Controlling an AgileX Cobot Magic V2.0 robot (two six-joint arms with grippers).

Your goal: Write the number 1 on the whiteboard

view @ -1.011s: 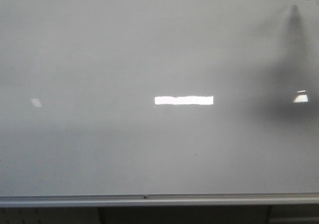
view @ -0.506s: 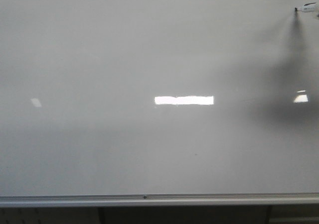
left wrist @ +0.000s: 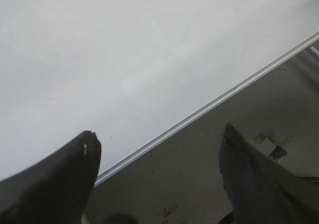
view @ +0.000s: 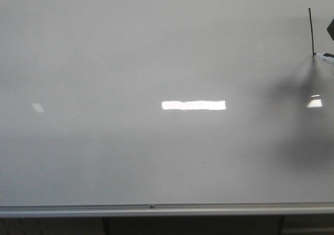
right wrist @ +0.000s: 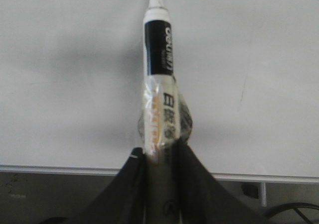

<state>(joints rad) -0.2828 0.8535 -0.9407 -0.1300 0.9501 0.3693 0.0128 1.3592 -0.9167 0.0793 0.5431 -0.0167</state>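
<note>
Fingers of my right gripper are closed tight on the marker, pinching its taped lower barrel so the pen runs straight out from me with its black tip against the whiteboard. In the front view only the pen's tip end shows, coming in from the right edge and meeting the bottom of the number 1: a thin black stroke, nearly upright and leaning slightly, high on the board by its right edge, above the pen's soft grey shadow. The board is glossy pale grey with a bright strip of reflected light near its middle and a silver rail along the bottom. My left gripper holds nothing, its dark fingers spread wide apart, angled toward the board's lower edge and the rail.
</note>
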